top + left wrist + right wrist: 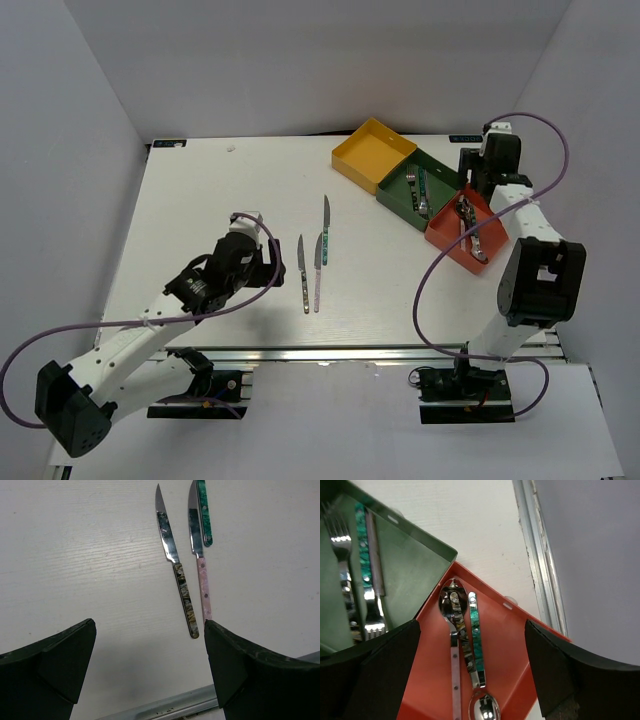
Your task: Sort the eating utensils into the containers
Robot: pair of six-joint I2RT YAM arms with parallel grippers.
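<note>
Knives (182,587) just beyond left claw (150,626)

The top camera is overlooking everything; wrist cameras are viewing its central knives (175,565) and right-side red-orange tray (510,645) close-up.

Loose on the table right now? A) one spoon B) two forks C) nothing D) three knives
D: three slim metal knives lie on the white table: the teal-handled knife, the pink-handled knife and the dark patterned-handled knife. No fork or spoon lies beside them.
</note>
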